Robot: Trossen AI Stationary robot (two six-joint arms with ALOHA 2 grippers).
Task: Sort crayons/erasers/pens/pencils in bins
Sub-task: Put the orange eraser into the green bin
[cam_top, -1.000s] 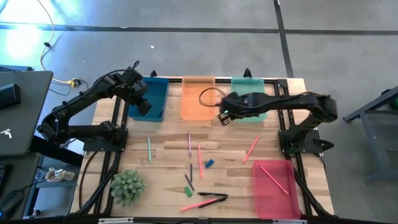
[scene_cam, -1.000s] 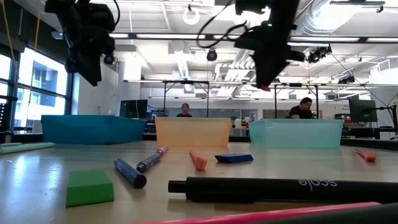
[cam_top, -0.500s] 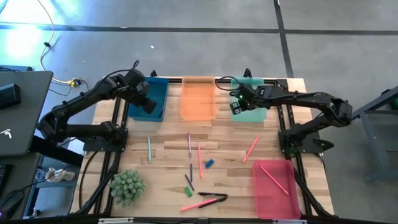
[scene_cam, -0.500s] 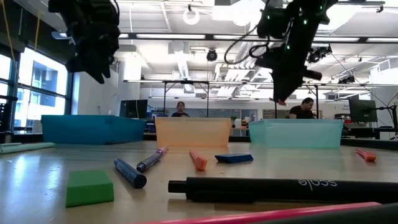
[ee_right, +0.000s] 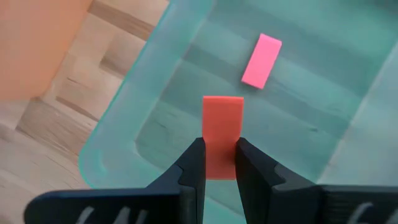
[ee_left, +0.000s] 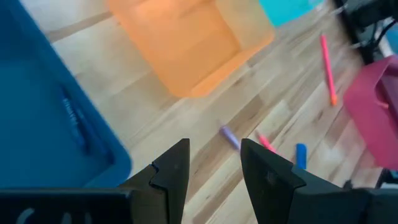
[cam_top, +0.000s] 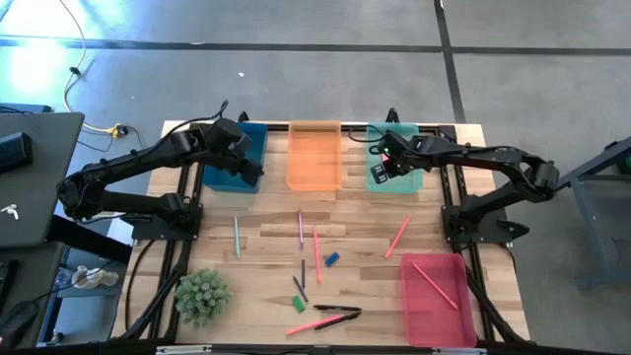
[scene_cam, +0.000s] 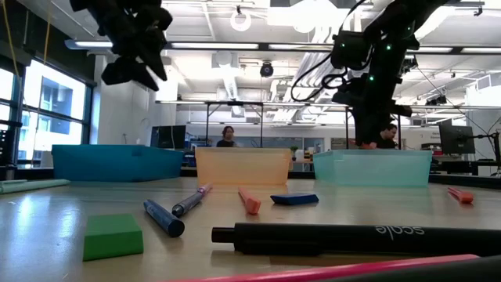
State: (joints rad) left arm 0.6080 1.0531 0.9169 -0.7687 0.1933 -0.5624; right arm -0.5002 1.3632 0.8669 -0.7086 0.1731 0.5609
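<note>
Your right gripper (ee_right: 219,163) hangs over the translucent green-teal plastic bin (cam_top: 394,158) at the upper right of centre in the high view, its fingers clamped narrow on a flat red-orange eraser block (ee_right: 222,135). Below it, on the bin floor, lies a small pink eraser block (ee_right: 262,60), apart from the held one. In the low view this gripper (scene_cam: 368,141) sits just above the bin's rim. Your left gripper (ee_left: 214,171) is over the near edge of the translucent blue plastic bin (cam_top: 237,156) at upper left of centre; its fingers stand moderately apart with nothing between them. A dark thin stick (ee_left: 73,118) lies inside the blue bin. The translucent orange plastic bin (cam_top: 315,154) sits between the blue and green ones along the top edge of the wooden table (cam_top: 266,232). The translucent red-pink plastic bin (cam_top: 434,301) is at lower right and holds a long pink stick (cam_top: 434,284). Loose on the table: a small blue eraser block (cam_top: 331,259) near centre, a small green eraser block (cam_top: 298,304) lower down, and a pink stick (cam_top: 398,236) right of centre. A green spiky plant (cam_top: 202,294) stands at lower left.
</note>
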